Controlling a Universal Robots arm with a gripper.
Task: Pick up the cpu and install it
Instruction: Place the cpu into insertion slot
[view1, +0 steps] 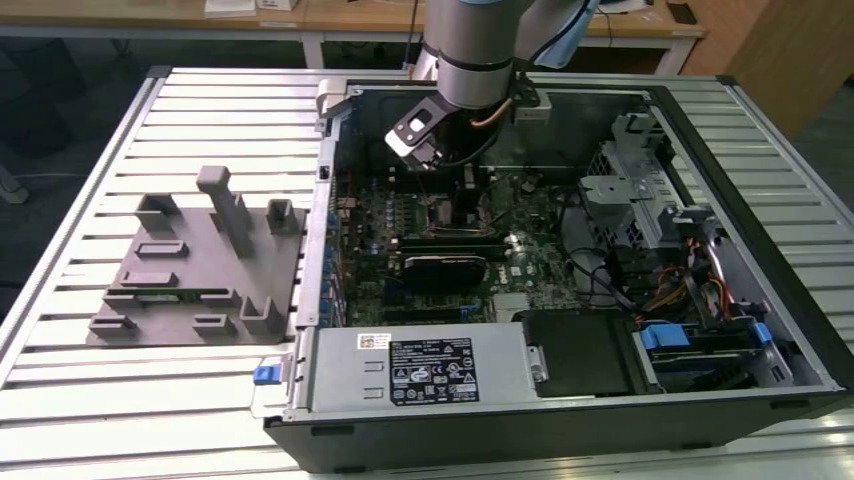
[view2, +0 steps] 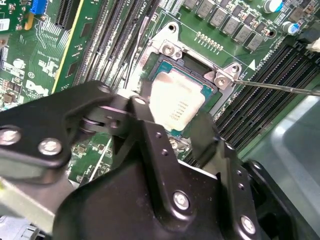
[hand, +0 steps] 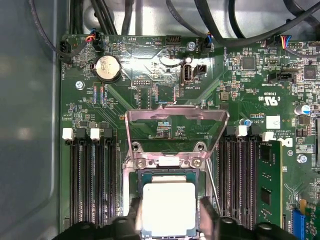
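cpu (hand: 169, 200) over socket (hand: 165, 174), tool (hand: 171, 215) astride edges

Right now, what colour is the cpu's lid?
The cpu lid is pale silver-white, clearest in the first wrist view.

Black 2-fingered gripper (view2: 172, 116) straddling the small square silver-lidded cpu (view2: 176, 100) at the open metal socket (view2: 168, 49) of the green motherboard (view2: 47, 47).

A pale slatted table (view1: 94, 400) spans the foreground. Behind it stand wooden desks (view1: 134, 22) over dark floor (view1: 80, 80).
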